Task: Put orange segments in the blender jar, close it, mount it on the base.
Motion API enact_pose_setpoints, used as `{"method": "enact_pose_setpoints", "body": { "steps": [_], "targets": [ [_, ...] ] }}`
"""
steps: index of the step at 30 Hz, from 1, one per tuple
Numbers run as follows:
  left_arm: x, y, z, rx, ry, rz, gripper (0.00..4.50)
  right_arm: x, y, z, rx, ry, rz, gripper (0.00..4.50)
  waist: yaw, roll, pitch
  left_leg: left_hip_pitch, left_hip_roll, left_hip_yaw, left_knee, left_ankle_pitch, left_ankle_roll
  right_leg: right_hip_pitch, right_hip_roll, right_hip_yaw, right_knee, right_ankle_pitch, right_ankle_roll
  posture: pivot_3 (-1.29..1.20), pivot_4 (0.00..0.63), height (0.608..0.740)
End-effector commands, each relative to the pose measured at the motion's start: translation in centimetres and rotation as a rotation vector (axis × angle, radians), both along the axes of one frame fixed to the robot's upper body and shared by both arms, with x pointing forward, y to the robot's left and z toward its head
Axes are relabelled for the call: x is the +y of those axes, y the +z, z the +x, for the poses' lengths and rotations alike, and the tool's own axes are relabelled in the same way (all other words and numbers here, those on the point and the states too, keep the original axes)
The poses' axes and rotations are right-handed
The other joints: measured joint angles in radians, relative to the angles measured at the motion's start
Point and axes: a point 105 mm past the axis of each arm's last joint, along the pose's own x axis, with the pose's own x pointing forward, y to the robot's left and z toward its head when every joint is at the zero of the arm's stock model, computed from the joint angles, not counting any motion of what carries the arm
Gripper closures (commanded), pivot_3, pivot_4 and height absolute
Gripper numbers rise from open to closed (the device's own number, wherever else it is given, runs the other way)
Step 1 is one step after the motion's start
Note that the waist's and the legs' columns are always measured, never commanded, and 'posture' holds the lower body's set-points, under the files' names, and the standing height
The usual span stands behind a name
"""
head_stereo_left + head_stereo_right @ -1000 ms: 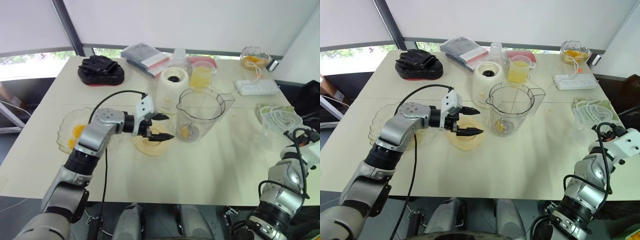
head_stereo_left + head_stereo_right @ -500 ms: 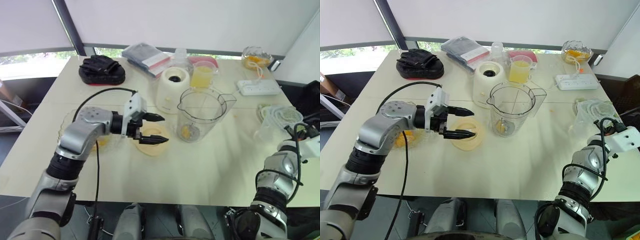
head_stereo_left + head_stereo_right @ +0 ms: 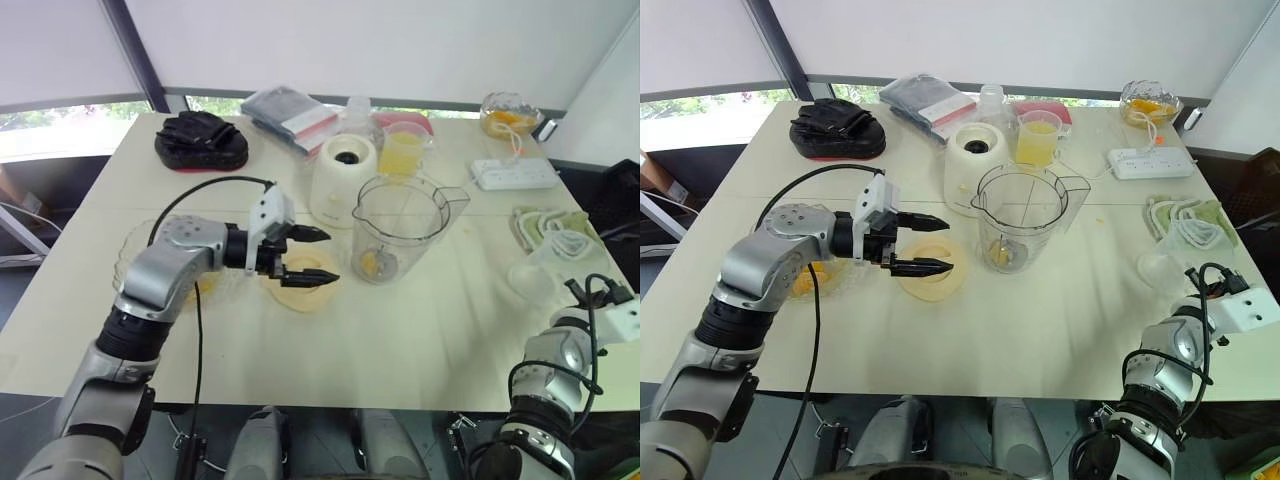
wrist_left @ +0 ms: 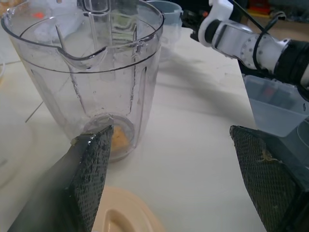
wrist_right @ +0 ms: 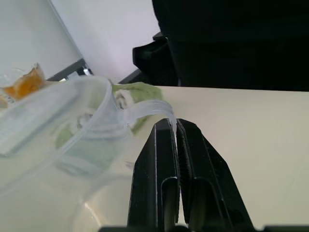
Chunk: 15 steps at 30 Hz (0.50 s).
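The left gripper (image 3: pixel 328 258) has its two black fingers spread wide and pointing right, well above the cream round lid (image 3: pixel 300 287) lying flat on the pale surface (image 3: pixel 400 350). The lower finger does not touch the lid. Just right of the lid stands the clear plastic blender jar (image 3: pixel 402 225), upright and open, with one orange segment (image 3: pixel 371 263) at its bottom. In the left wrist view the jar sits between the spread fingers, closer to one fingertip, and bare surface lies past it.

The cream blender base (image 3: pixel 345 178) stands just beside the jar on its far-left side, and a cup of orange juice (image 3: pixel 403 152) is behind it. Left of the lid, under the left arm, a glass plate (image 3: pixel 125 262) holds more orange segments (image 3: pixel 800 281), well in from the left edge.

The near strip of the surface, from the lid to the near edge, is open, as is the stretch right of the jar.

The right gripper (image 5: pixel 174 122) sits at the near-right edge with its fingers pressed together on the thin handle of a clear plastic cup (image 3: pixel 533 281). Beyond that, a green cloth with white cables (image 3: pixel 548 225) lies by the right edge, and a white power strip (image 3: pixel 513 175) is farther back.
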Motion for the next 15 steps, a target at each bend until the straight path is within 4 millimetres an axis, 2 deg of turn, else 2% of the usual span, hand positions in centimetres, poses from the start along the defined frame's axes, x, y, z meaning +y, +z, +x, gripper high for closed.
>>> {"method": "enact_pose_setpoints", "body": {
  "steps": [1,5,8,11,15],
  "targets": [
    [-0.27,0.52,0.02,-0.041,-0.006,-0.011,0.48,0.11,0.98,-0.3,-0.021,-0.002,-0.034,4.45,0.001,0.0,0.0,0.0,0.0,0.0,0.0,0.0,0.0,0.0,0.0,0.0,0.0,0.0,0.0,0.0,0.15,0.74],
    [-0.49,0.37,0.09,-0.046,-0.008,-0.011,0.48,0.0,1.19,-0.46,-0.019,0.0,-0.037,4.45,0.001,0.0,0.0,0.0,0.0,0.0,0.0,0.0,0.0,0.0,0.0,0.0,0.0,0.0,0.0,0.0,0.15,0.74],
    [-0.6,0.32,0.16,-0.048,-0.008,-0.012,0.48,0.0,1.34,-0.43,-0.009,0.011,-0.05,3.62,0.002,0.0,0.0,0.0,0.0,0.0,0.0,0.0,0.0,0.0,0.0,0.0,0.0,0.0,0.0,0.0,0.15,0.74],
    [-0.69,0.29,0.26,-0.05,-0.009,-0.013,0.48,0.16,1.76,-0.4,0.0,0.023,-0.081,2.11,0.002,0.0,0.0,0.0,0.0,0.0,0.0,0.0,0.0,0.0,0.0,0.0,0.0,0.0,0.0,0.0,0.15,0.74],
    [-0.8,0.26,0.33,-0.052,-0.012,-0.014,0.48,0.36,1.95,-0.7,-0.003,0.025,-0.085,2.11,0.001,0.0,0.0,0.0,0.0,0.0,0.0,0.0,0.0,0.0,0.0,0.0,0.0,0.0,0.0,0.0,0.15,0.74]
  ]
}}
